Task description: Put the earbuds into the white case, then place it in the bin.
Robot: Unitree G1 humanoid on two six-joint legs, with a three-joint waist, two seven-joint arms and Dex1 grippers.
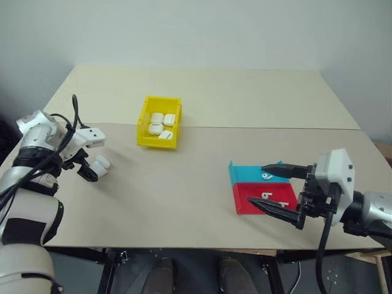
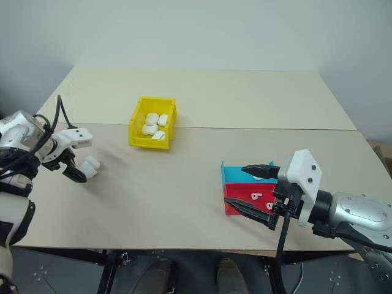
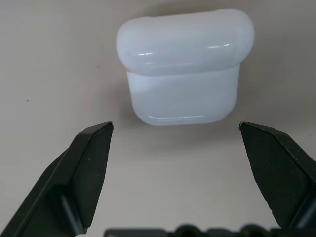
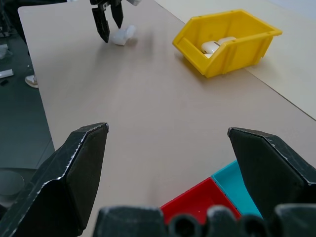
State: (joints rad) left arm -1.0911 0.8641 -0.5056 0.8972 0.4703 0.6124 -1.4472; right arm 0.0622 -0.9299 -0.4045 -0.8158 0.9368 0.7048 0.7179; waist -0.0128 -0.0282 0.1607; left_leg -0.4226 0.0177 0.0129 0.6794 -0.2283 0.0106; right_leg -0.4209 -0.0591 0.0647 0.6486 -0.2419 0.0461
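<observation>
One small glossy white rounded case with its flip lid closed lies on the pale beige table near the left edge, just beyond the tips of the left gripper, whose two black fingers stand wide apart and hold nothing. About four more white cases lie inside the one small bright yellow plastic bin, which sits farther back, well apart from the loose case. Near the front right stand two flat trays side by side, one blue and one red; two tiny white stemmed earbuds show on the red tray and one on the blue. The right gripper hovers over these trays, fingers spread wide and empty. A plain pale wall rises behind the table.
</observation>
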